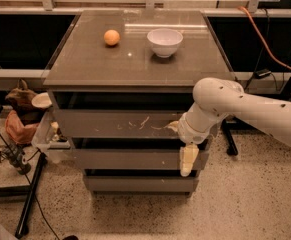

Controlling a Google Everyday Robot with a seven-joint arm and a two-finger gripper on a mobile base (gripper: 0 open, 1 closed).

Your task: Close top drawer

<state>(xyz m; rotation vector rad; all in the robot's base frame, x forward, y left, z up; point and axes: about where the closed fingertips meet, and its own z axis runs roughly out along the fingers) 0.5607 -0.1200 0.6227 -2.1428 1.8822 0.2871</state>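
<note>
- I see an orange ball (111, 37) at 10 o'clock on the worktop (85, 66).
- The top drawer (110, 124) sits directly under the worktop's 6 o'clock edge. Its front is scratched white, with a dark gap above it.
- A white bowl (165, 41) stands at 2 o'clock on the worktop, apart from the ball.
- The pincer (185, 154) hangs at the drawer front's 4 o'clock corner, against the panel. It is spread.
- The white arm (250, 111) comes in from 3 o'clock.

Pincer (184, 150) below wrist (196, 128), pointing downward
</note>
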